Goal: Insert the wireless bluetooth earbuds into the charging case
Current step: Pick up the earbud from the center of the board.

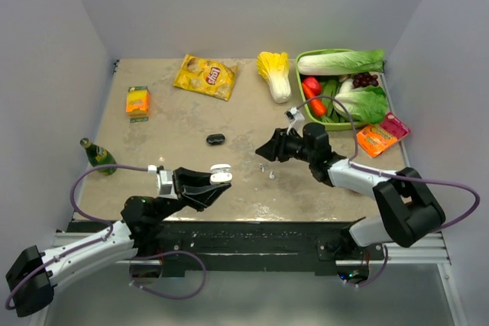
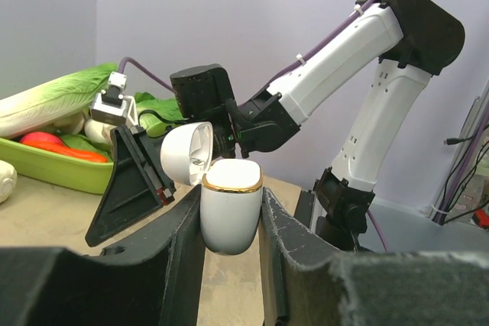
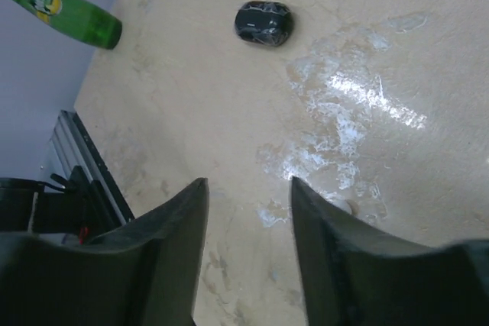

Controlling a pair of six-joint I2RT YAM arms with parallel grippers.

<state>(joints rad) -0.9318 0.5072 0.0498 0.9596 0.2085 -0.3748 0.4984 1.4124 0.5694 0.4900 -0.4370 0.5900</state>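
Gleaming white rounded case (image 2: 229, 215), gold-rimmed, between rough black jaws

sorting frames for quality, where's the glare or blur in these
Right wrist: strong glare on the table; the right hand's fingers are soft up close; the black case is sharp. Left wrist: the left hand's fingers are blurred in the foreground; the white charging case is crisp. Top external: even light, with a mild sheen on the table's near part.
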